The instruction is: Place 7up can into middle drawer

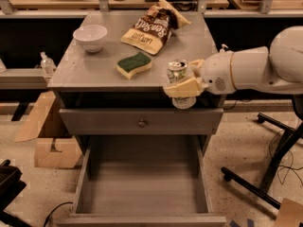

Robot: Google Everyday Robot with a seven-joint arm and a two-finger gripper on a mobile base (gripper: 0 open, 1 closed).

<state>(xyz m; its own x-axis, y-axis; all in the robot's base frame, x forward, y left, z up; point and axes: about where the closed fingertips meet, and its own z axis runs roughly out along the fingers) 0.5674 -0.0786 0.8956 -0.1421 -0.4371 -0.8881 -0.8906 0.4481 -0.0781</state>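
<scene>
The pincer (182, 88) is clenched around the 7up can (177, 71) — held upright at the front edge of the worktop (94, 65). Below the worktop, the middle drawer (142, 188) stands open.

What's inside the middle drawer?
Only bare floor shows in the middle drawer; its back is hidden under the knobbed drawer front. The gripper holds the 7up can at the front edge of the tabletop.
</scene>
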